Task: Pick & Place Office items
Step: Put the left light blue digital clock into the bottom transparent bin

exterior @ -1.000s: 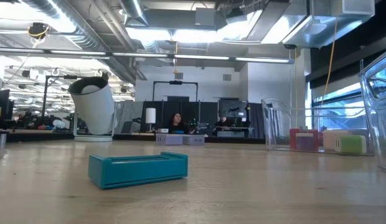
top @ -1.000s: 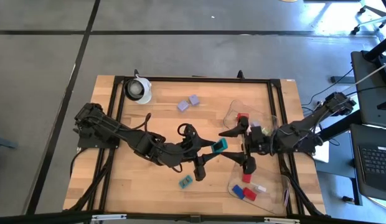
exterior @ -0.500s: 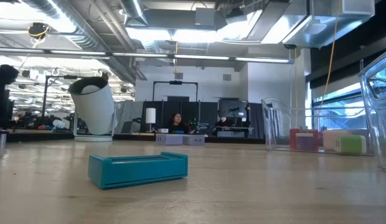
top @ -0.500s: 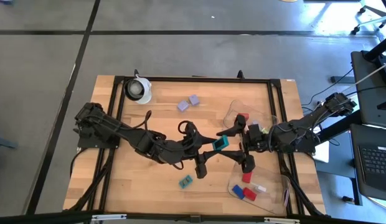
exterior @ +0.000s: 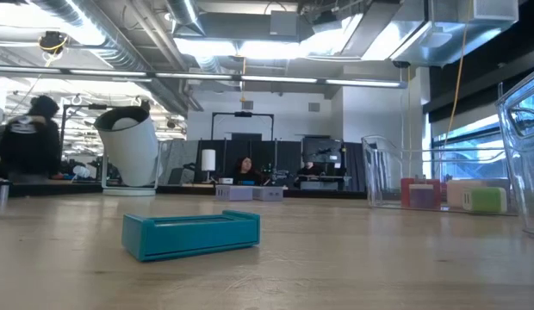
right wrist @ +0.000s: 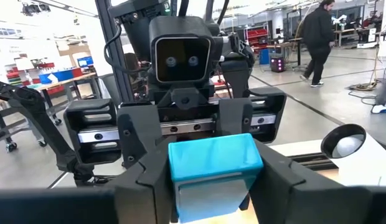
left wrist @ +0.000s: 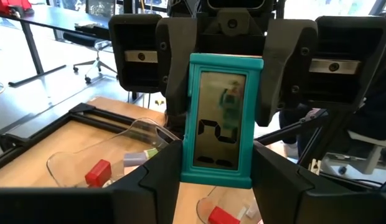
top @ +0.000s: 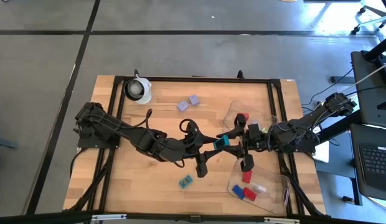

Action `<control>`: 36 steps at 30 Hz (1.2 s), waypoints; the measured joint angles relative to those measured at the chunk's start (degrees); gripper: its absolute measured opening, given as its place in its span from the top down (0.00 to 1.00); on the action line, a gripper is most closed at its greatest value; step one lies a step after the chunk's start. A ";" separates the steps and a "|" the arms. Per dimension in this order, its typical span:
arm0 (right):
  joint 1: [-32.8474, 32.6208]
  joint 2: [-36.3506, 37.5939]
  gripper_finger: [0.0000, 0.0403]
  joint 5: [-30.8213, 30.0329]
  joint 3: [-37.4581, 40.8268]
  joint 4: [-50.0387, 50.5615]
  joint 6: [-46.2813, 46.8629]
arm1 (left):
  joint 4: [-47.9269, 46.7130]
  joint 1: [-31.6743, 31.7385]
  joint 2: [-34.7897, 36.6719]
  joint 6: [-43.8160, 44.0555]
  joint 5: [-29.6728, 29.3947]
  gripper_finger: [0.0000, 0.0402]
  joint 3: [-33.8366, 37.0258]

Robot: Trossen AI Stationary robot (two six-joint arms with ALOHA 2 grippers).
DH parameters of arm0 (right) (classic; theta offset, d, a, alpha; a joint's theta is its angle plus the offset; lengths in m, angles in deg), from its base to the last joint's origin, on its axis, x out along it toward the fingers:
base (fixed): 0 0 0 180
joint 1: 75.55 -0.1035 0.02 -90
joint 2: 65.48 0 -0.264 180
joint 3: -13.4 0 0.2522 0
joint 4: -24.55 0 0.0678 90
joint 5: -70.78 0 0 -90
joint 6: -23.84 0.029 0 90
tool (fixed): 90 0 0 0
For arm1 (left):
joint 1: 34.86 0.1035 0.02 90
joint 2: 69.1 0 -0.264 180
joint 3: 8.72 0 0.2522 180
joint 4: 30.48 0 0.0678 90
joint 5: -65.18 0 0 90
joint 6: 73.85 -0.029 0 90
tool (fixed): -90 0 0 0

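A teal box-like piece point(top: 222, 142) with a display hangs in the air above the table's middle, between my two grippers. My left gripper point(top: 213, 145) reaches it from the table's left and is shut on it. My right gripper point(top: 235, 142) faces it from the right and is shut on the same piece. A second teal piece point(top: 185, 182) lies flat on the wood near the front edge, and two lavender pieces point(top: 188, 102) lie farther back. My left gripper pinches the teal piece by its two long sides at the end nearer that arm point(left wrist: 188, 175), between its two fingers. The fingers come level from the table's left. The piece is lifted clear of the table. My right gripper has the other end of the teal piece point(right wrist: 175, 169) between its two fingers, one on each side. The fingers come level from the table's right, facing my left gripper. The piece stays clear of the table.
A clear tray point(top: 233, 109) at the far right holds a red piece. A second clear tray point(top: 233, 185) near the front right holds red, blue and white pieces. A white open container stands at the far left corner. A person walks in the room behind.
My right gripper's fingers stood wide on either side of the teal piece and have now shut on it. My left gripper has kept its hold, and the piece stays in the air between the two.
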 joint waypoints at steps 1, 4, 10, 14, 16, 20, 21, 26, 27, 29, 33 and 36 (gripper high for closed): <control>0.00 0.00 0.62 0.01 0.00 0.01 -0.05 | -0.01 0.00 0.00 0.02 -0.04 0.59 0.00; 0.00 0.00 0.62 -0.62 0.00 0.00 -0.05 | 0.02 0.04 0.00 0.05 -0.07 0.59 0.00; 0.00 0.00 0.62 -1.05 0.00 -0.01 -0.03 | 0.23 0.11 0.00 0.68 0.75 0.57 0.02; 0.00 -0.04 0.62 -1.14 0.00 0.04 0.18 | 0.88 0.17 0.00 0.90 1.29 0.51 0.02; 0.00 -0.04 0.62 -1.14 0.00 0.02 0.20 | 0.90 -0.04 0.00 0.89 1.29 0.47 0.02; 0.00 -0.04 0.62 -1.14 0.00 0.04 0.89 | 0.91 -0.12 0.00 0.88 1.27 0.40 0.02; 0.00 -0.04 0.62 -1.14 0.00 0.06 1.29 | 0.90 -0.13 0.00 0.88 1.29 0.38 0.02; 0.00 0.58 0.62 -1.27 0.00 4.10 5.00 | 0.77 -0.11 0.00 0.86 1.29 0.34 0.02; 0.00 1.07 0.62 -1.27 0.00 6.01 6.87 | 0.73 -0.13 0.00 0.86 1.29 0.34 0.02; 0.00 2.44 0.62 -1.19 0.00 10.75 11.24 | -0.23 -0.30 0.00 0.85 1.28 0.34 0.02; -0.49 5.43 0.62 -1.03 0.02 21.79 21.41 | -3.15 -0.53 0.00 1.53 1.52 0.34 0.02; -1.83 6.95 0.62 0.85 0.00 27.58 29.29 | -6.54 -0.49 0.00 4.93 1.86 0.34 0.02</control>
